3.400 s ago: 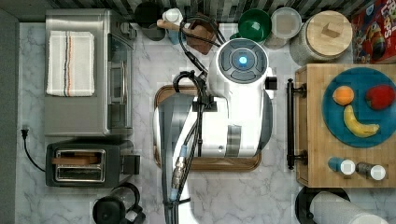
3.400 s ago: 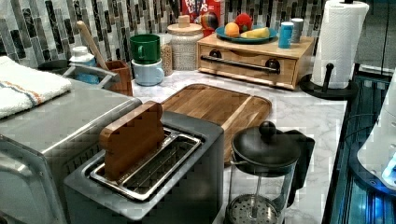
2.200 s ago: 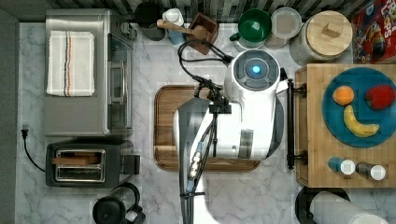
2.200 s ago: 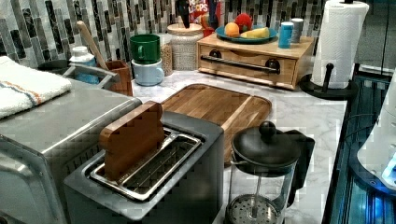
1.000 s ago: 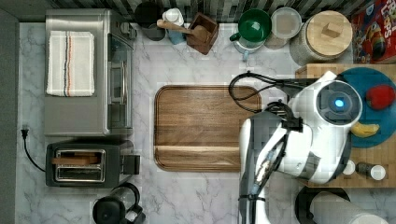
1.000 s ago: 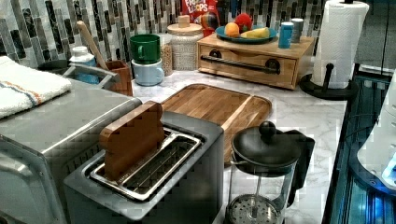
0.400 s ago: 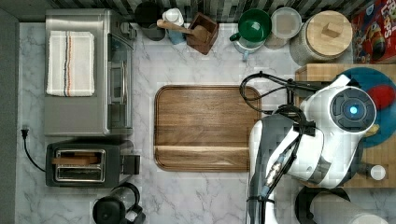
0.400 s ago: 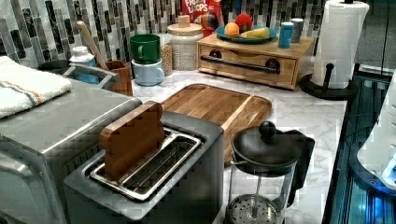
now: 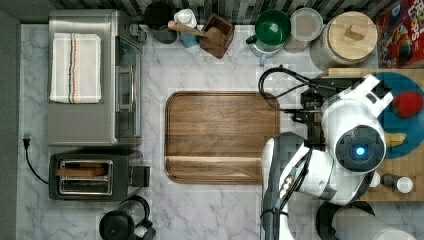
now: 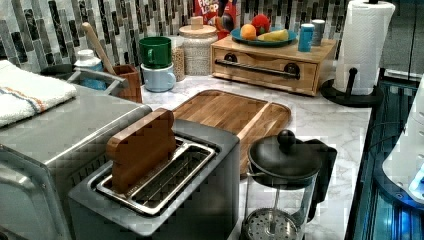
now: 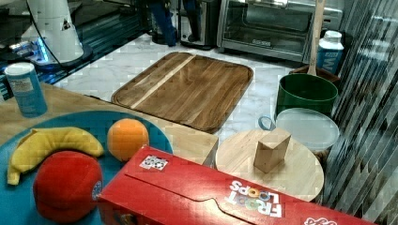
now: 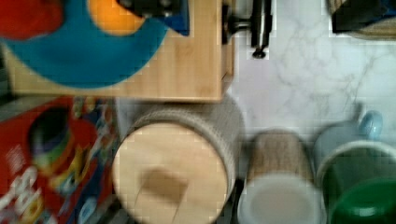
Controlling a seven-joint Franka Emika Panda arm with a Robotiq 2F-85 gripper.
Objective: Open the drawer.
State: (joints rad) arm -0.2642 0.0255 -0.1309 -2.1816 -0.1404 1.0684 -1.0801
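The drawer (image 10: 265,76) is a light bamboo front with a long black bar handle (image 10: 257,69), set in a wooden box at the back of the counter in the left view. Its front sits flush with the box. In the top view my arm (image 9: 350,150) hangs over that box (image 9: 400,172) and covers the handle. My gripper (image 9: 311,107) is the dark piece at the box's tray-side edge. The wrist view looks down on the box top (image 12: 187,70) and one end of the black handle (image 12: 258,25).
A wooden tray (image 9: 222,135) lies mid-counter. On the box stand a blue plate of fruit (image 9: 407,107) and small shakers (image 9: 400,184). A wood-lidded canister (image 9: 350,37), mugs (image 9: 272,27) and a cereal box (image 9: 402,35) crowd the back. A paper towel roll (image 10: 365,47) stands beside the box.
My arm has swung from over the tray to the top view's right, and now hangs over the drawer box. In the left view the drawer front looks unchanged.
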